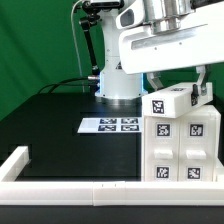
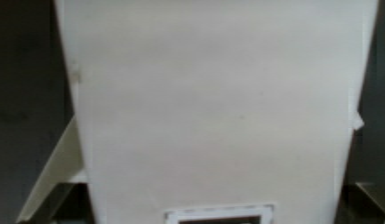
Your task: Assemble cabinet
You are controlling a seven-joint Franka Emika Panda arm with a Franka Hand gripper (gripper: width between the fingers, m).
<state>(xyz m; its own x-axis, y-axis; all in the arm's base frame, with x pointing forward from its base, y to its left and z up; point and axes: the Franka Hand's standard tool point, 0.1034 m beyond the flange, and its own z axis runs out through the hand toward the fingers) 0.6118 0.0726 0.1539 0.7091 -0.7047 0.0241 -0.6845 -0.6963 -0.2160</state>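
The cabinet point(image 1: 182, 150), a white box body with black-and-white tags on its front, stands at the exterior view's right, near the front rail. A smaller white tagged block point(image 1: 170, 103) sits on its top. My gripper point(image 1: 178, 92) comes down from above and its fingers stand on either side of this block, shut on it. In the wrist view the block's white face point(image 2: 207, 100) fills almost the whole frame, with one tag's edge point(image 2: 221, 215) showing. The fingertips are mostly hidden there.
The marker board point(image 1: 110, 125) lies flat on the black table to the left of the cabinet. A long white border rail point(image 1: 70, 190) runs along the front and turns back at the exterior view's left. The arm's white base point(image 1: 118, 85) stands at the back.
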